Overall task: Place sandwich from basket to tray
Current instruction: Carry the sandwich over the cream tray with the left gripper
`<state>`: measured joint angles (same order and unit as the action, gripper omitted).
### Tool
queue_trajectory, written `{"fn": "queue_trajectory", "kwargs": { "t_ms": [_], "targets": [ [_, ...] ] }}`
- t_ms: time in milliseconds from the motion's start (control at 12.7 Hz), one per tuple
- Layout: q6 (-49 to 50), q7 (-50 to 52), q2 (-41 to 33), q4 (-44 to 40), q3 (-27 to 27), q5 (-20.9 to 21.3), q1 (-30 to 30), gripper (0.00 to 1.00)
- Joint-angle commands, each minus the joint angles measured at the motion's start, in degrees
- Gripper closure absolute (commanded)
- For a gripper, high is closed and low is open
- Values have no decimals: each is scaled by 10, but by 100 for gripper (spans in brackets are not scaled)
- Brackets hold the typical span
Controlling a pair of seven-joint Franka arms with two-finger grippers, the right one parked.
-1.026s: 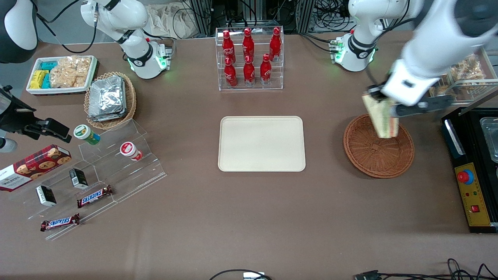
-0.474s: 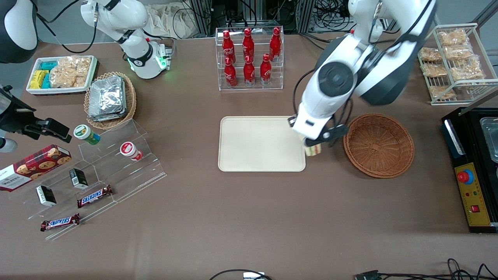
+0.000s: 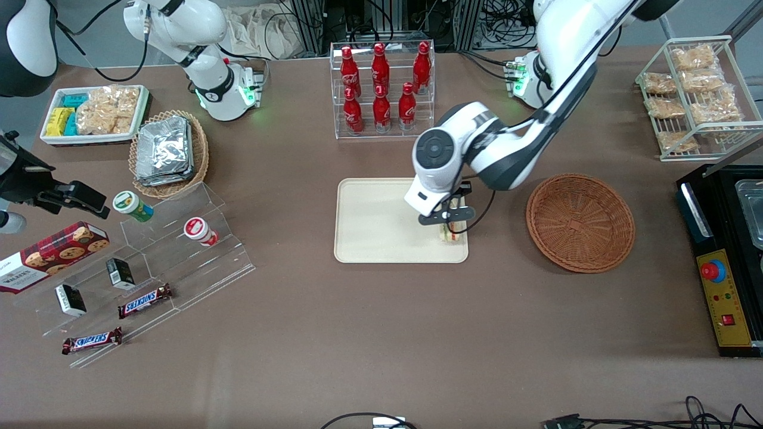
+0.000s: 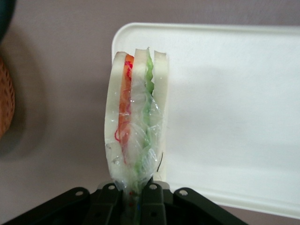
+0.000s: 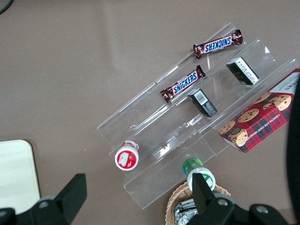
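**Sandwich hanging over the tray corner**

Sandwich (image 4: 136, 117) is clamped in the end effector (image 3: 448, 221), pinched at its narrow end so the white bread and the orange and green filling stand up on edge in the clear wrap. From the front it sits over the tray (image 3: 381, 220), right at the tray corner nearest the basket (image 3: 580, 222), close to the rim. I can't tell if it's touching the tray surface or just above it. The wrist camera shows the sandwich lined up with the tray's edge (image 4: 234, 117), with bare counter (image 4: 56, 93) beside it. The basket is on the counter beside the tray, toward the working arm's end, with nothing in it.
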<state>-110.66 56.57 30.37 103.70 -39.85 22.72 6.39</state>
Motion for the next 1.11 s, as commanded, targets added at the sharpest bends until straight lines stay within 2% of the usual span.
{"fn": "queue_trajectory", "kwargs": {
  "t_ms": [0, 237, 316, 395, 474, 868, 1026],
  "targets": [
    [-19, 4, 44, -9, -11, 47, -4, 87],
    [-75, 5, 48, 32, -9, 58, -10, 87],
    [-77, 6, 48, 33, -8, 58, -10, 84],
    [-76, 6, 48, 33, -7, 58, -11, 53],
    [-76, 8, 48, 33, -7, 58, -12, 2],
    [-64, 12, 33, 28, -9, 47, -24, 0],
    [-63, 15, 11, 26, -10, 22, -24, 0]
  ]
}}
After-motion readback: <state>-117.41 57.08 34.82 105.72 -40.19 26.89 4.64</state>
